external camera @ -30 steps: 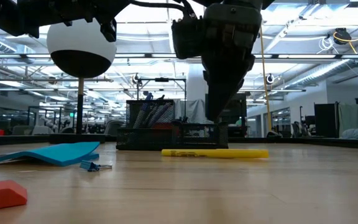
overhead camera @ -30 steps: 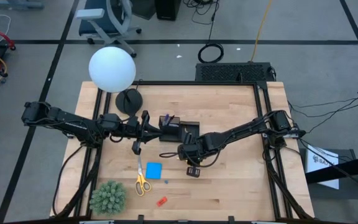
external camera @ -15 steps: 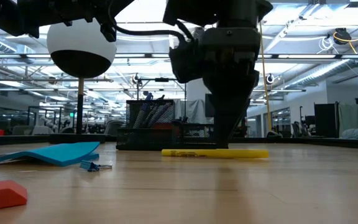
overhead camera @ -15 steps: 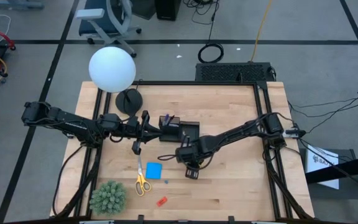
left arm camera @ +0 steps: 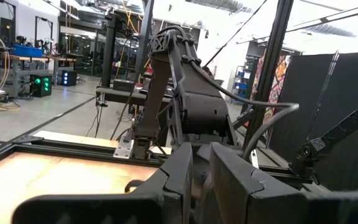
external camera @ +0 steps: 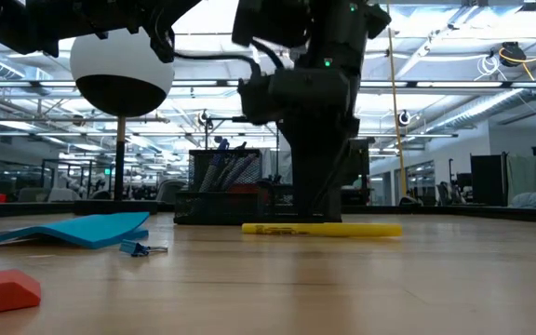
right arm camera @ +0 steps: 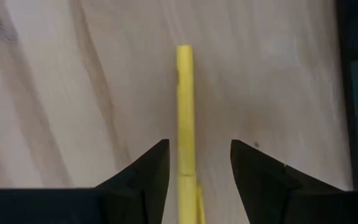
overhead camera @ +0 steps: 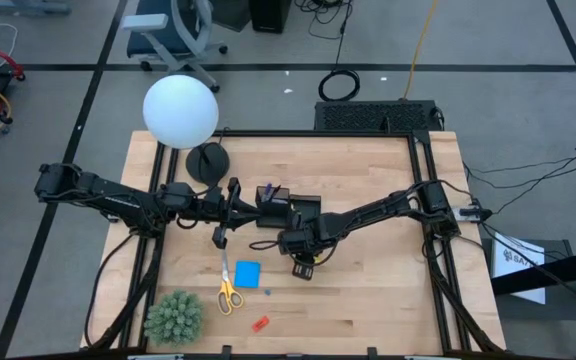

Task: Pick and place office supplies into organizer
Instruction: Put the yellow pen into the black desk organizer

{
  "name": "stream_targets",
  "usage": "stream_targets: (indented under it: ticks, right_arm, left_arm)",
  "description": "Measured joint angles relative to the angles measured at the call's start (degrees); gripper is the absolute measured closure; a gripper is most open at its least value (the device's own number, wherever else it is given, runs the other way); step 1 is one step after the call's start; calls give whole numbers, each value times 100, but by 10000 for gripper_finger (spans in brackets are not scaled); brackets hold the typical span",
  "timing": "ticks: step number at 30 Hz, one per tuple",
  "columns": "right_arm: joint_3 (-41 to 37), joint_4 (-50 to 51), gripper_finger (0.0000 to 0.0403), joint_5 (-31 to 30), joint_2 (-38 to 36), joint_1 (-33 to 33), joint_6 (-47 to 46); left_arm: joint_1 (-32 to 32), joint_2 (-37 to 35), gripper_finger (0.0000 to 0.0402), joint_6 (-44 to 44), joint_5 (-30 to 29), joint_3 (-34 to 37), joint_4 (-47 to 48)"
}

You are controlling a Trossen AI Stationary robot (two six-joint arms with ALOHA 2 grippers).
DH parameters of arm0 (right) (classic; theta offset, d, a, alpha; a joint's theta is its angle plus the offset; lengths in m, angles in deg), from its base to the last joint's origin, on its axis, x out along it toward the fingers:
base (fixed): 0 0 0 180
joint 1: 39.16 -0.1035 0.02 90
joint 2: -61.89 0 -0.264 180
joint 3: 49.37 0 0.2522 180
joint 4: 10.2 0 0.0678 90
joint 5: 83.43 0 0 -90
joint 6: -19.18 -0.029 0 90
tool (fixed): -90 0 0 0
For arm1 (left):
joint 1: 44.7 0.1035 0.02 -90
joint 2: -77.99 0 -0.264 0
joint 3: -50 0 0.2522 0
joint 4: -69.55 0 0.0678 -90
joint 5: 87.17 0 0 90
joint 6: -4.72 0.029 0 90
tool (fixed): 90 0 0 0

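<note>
On the wooden tabletop [overhead camera: 368,290], just in front of the small black box-shaped organizer [overhead camera: 286,209], lies a long yellow plastic pen [right arm camera: 184,118]. It is flat on the wood and nothing holds it yet. The right hand [right arm camera: 194,171] hangs right over it, pointing down. Its two dark fingers [right arm camera: 151,171] are spread apart, one on each side of the pen, with a little gap on both sides. From the low camera the pen [external camera: 322,229] sticks out on both sides of the dark hand [external camera: 316,209], so the hand is near the pen's middle.

To do this step well, I think the hand should go down a bit more, until the fingers almost touch the wood. The pen should stay in the middle of the gap. Then the fingers can close slowly, so the pen does not roll or flip away. Grabbing near the middle should keep it level when it goes up.

The left hand [overhead camera: 236,208] waits just beside the organizer, and it is slightly open.

Farther off lie a flat blue square note pad [overhead camera: 247,274], a pair of yellow-handled scissors [overhead camera: 227,288] and a tiny red piece [overhead camera: 260,323]. A little blue clip [external camera: 141,247] sits near the pad.
</note>
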Motion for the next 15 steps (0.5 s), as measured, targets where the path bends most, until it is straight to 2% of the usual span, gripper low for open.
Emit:
stream_targets:
  ticks: [15]
  right_arm:
    - [26,-104,252,115,354,-13,51]
  left_arm:
    - [-1,0,339,-1,-2,0,-2]
